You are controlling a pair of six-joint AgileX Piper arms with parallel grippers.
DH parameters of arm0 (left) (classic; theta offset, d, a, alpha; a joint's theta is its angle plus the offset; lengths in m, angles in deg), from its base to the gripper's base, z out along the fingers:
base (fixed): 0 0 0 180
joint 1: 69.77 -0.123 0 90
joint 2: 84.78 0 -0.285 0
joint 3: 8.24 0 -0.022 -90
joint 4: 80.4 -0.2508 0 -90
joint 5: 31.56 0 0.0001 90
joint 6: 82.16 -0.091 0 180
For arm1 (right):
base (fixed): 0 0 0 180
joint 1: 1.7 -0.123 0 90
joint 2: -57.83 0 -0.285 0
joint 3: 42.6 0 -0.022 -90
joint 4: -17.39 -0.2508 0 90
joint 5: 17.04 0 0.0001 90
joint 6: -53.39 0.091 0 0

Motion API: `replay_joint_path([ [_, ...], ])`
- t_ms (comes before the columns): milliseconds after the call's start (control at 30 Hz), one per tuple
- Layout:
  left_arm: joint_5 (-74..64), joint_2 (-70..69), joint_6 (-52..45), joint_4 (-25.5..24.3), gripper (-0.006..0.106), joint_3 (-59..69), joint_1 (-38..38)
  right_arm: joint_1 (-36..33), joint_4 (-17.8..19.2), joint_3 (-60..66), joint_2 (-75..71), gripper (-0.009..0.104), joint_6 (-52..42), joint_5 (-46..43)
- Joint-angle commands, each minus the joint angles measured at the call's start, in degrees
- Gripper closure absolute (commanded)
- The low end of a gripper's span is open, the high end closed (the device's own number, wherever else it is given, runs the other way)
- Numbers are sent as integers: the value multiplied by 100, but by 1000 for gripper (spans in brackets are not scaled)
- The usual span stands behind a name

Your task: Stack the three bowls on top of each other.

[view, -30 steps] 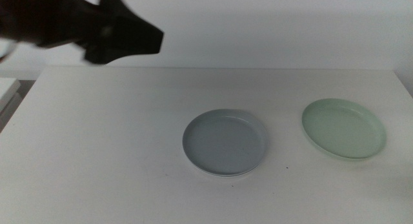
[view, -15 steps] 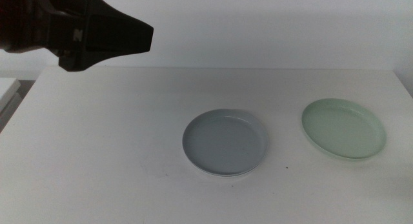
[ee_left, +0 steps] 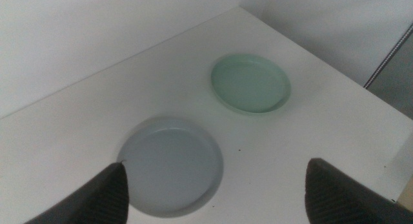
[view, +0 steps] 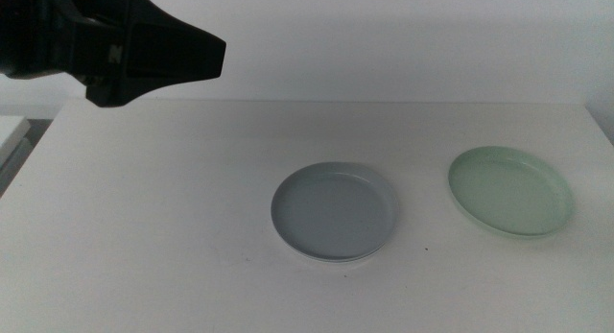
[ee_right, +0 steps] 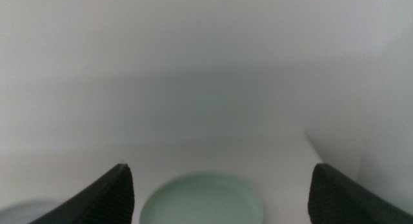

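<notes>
A light grey bowl [view: 334, 211] sits at the table's middle, and a thin white rim [view: 331, 262] shows under its edge, so it seems to rest on the white bowl. The mint green bowl [view: 511, 191] sits alone to its right. My left gripper [view: 219, 55] hangs high over the table's back left, open and empty, well away from the bowls. Its wrist view shows the grey bowl [ee_left: 171, 166] and the green bowl [ee_left: 250, 82] below the gripper [ee_left: 216, 164]. My right gripper [ee_right: 221, 166] is open and empty, out of the middle view, with the green bowl [ee_right: 201, 198] ahead of it.
The white table [view: 144, 208] has its back edge against a pale wall. Its left edge [view: 24, 155] and right edge [view: 600, 122] show in the middle view. A dark post [ee_left: 390, 53] stands beyond the table's corner in the left wrist view.
My left gripper has turned and shifted slightly at the upper left, then held still. The bowls have not moved.
</notes>
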Motion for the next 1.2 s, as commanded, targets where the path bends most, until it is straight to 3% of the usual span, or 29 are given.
replay_joint_path([
  [0,64,-64,-4,40,7,16,3,40,12,-1101,1022,2,30,973],
  [167,64,-64,-4,40,7,16,3,40,-33,-3462,3256,2,30,3882],
  [333,64,-64,-4,40,7,16,3,40,-252,-4765,4752,2,30,4575],
  [567,64,-64,-4,40,7,16,3,40,-377,-5068,6062,2,111,4377],
  [800,64,-64,-4,6,7,16,3,824,-725,-5692,7745,2,-35,4330],
  [1167,64,-64,-4,6,7,16,3,1120,-641,-6865,10039,2,-147,4058],
])
